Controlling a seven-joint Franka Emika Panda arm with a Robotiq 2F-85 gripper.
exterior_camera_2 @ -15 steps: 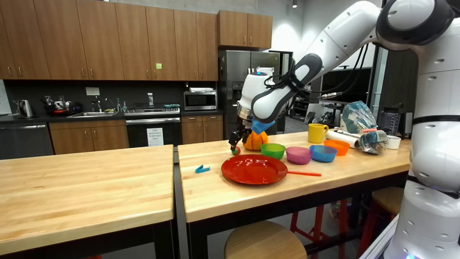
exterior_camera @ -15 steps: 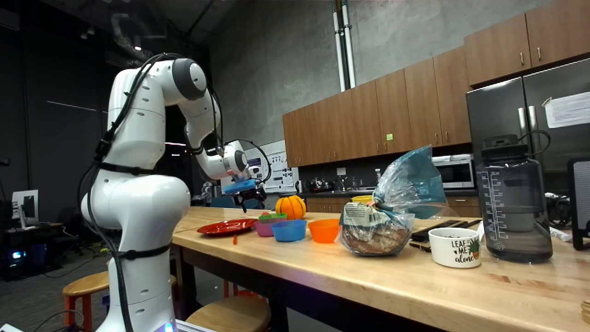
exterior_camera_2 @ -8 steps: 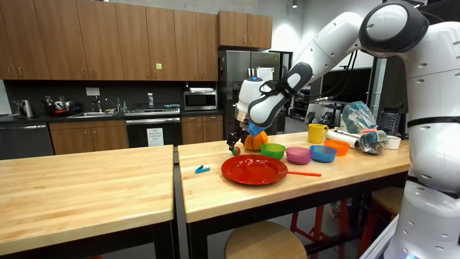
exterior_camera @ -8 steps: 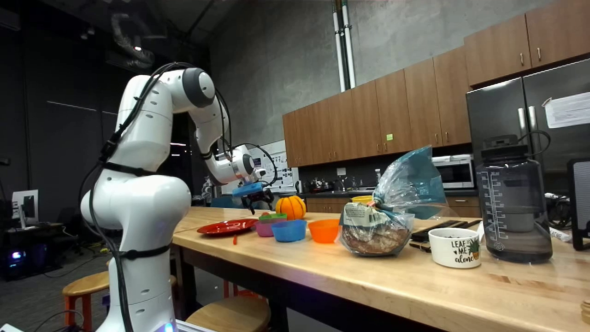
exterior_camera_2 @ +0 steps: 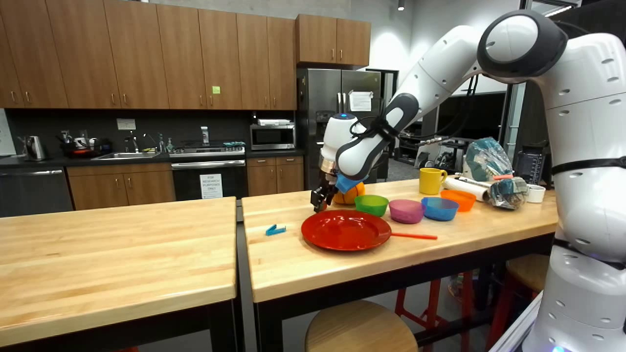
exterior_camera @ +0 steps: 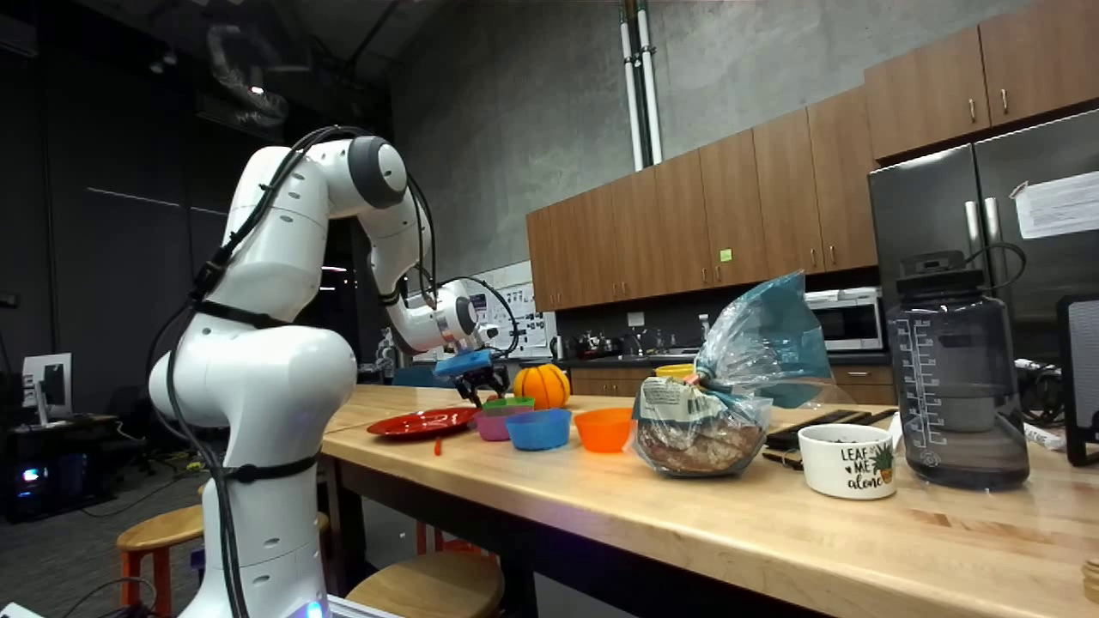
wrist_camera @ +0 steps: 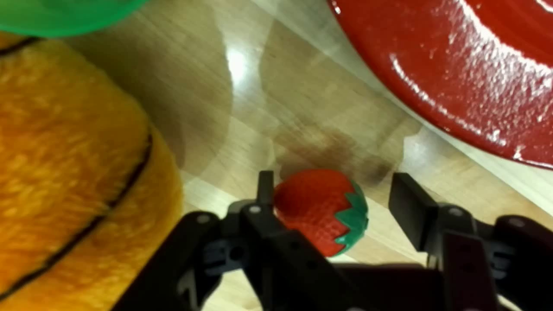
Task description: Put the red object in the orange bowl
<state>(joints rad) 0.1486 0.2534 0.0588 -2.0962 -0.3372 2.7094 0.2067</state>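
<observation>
Currently, my gripper stands with fingers spread either side of the strawberry, a clear gap showing at its green leaf end. Landmark taken: the red plate. The strawberry lies near the plate, apart from its rim; the pumpkin is near the plate also. In an exterior view, the orange bowl sits well apart from the plate, beyond the green bowl, pink bowl and blue bowl. Contact between my nearer finger and the strawberry I cannot confirm.
</observation>
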